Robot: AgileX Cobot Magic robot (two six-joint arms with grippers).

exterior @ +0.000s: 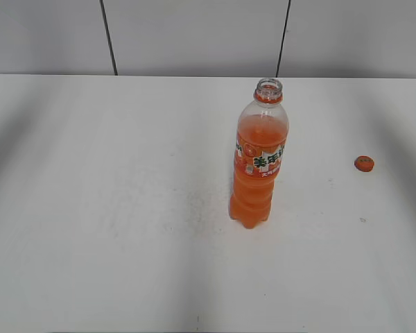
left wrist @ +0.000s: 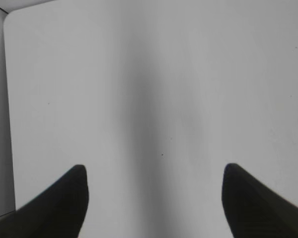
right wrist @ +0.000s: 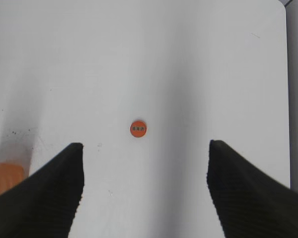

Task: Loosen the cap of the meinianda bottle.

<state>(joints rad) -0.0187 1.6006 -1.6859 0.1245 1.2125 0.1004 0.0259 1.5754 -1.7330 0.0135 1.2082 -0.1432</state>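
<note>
The meinianda bottle (exterior: 258, 156) stands upright in the middle of the white table (exterior: 111, 208), its mouth bare above the orange neck ring. The orange cap (exterior: 364, 164) lies flat on the table well to the bottle's right. In the right wrist view the cap (right wrist: 138, 129) sits just ahead of my right gripper (right wrist: 145, 148), which is open and empty; an orange sliver of the bottle (right wrist: 5, 173) shows at the left edge. My left gripper (left wrist: 154, 171) is open over bare table, nothing between its fingers. Neither gripper shows in the exterior view.
The table's far-left rounded corner (left wrist: 10, 20) shows in the left wrist view, and its right edge (right wrist: 287, 99) in the right wrist view. A grey panelled wall (exterior: 194, 35) stands behind the table.
</note>
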